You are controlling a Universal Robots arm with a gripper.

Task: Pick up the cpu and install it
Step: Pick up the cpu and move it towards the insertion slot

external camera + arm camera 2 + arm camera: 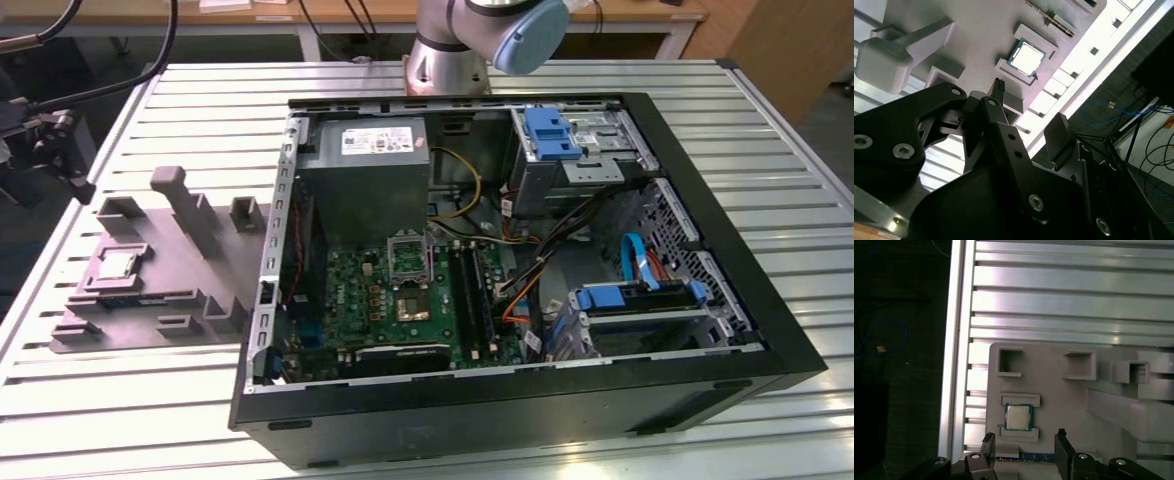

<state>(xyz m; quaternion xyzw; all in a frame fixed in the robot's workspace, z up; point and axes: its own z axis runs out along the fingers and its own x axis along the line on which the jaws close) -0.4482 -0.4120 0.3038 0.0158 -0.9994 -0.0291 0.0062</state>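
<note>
The cpu (1018, 417) is a small square chip with a silvery top. It lies flat in a shallow seat of the grey fixture tray (1064, 405), between two low ridges. In the exterior view the cpu (118, 263) sits on the tray at the exterior view's left, beside the open computer case. My gripper (1024, 439) hovers above the tray close to the chip, open, its two dark fingertips (987, 441) spread wider than the chip and holding nothing. In the second wrist view the cpu (1025, 56) lies beyond the gripper (1029, 112).
The open black computer case (721, 340) holds a green motherboard (400, 305) with a square socket frame (404, 255), a grey power supply (363, 170) and blue drive brackets (550, 135). Upright posts (180, 195) rise from the tray. The slatted metal table (1069, 295) ends near the tray.
</note>
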